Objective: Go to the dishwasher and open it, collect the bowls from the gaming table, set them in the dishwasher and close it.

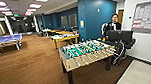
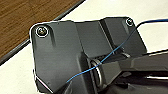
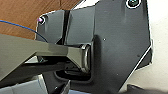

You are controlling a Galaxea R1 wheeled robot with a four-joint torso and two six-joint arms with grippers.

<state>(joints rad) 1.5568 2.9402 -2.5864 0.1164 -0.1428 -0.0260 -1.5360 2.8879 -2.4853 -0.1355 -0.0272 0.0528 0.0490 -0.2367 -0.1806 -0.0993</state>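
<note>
Closest to the robot, at about five o'clock in the head view, a pale floor strip [image 1: 140,75] met the brown wood-look floor [image 1: 30,70] along a dark edge. Both wrist views looked down on that same meeting of pale and brown floor past the robot's own dark plates. Whether the left or the right jaws were clenched or released could not be told.

Just ahead, at roughly one o'clock, stood the table-football table [image 1: 85,53], its green field crossed by rods, on dark legs. Right behind it, at two o'clock, a person [image 1: 113,25] stood at a dark control rig [image 1: 121,38] with cables hanging down beside the white wall. A framed board [image 1: 145,16] hung on that wall at three o'clock.

Farther on, near twelve o'clock, yellow wooden tables [image 1: 65,36] stood beside a teal wall [image 1: 95,16]. At ten o'clock, well apart from them, was a blue table-tennis table [image 1: 6,39].

The dishwasher, the bowls and the white-topped gaming table could not be made out from here.
</note>
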